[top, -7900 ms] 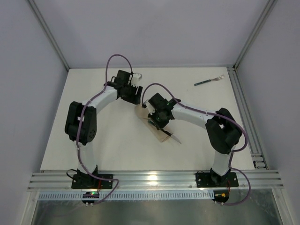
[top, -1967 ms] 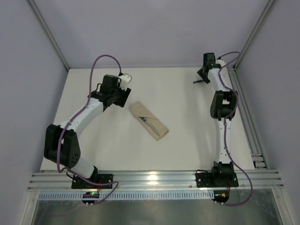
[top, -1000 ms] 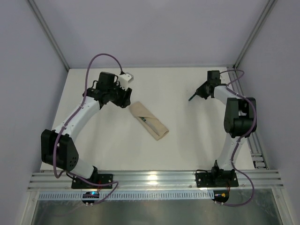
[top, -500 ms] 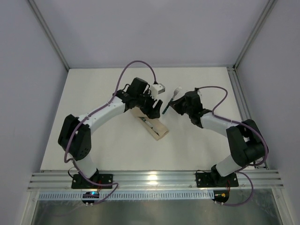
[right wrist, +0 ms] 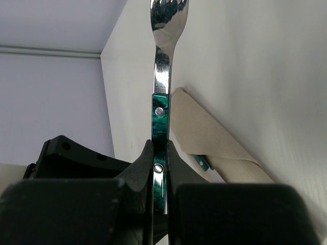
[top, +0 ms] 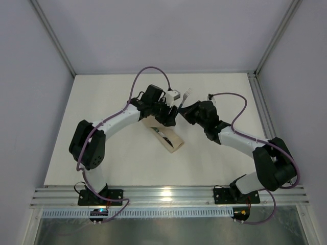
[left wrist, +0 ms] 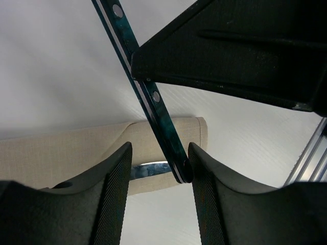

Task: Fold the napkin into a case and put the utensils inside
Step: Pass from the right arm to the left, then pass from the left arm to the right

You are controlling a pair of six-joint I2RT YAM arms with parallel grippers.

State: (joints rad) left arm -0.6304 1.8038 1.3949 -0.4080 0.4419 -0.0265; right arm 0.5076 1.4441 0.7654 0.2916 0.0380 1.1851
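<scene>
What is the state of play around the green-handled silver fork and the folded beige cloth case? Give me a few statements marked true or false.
1. The right tool is clamped on the green-handled silver fork. True.
2. The fork lies flat on the table. False: it is held up in the right tool, tines pointing away from it.
3. The left tool stands open, with the end of the fork's handle between its fingers. True.
4. The folded beige cloth case is empty. False: a second dark green handle shows in its pocket.
5. The fork is already in the case. False: it is not yet in the pocket.
</scene>
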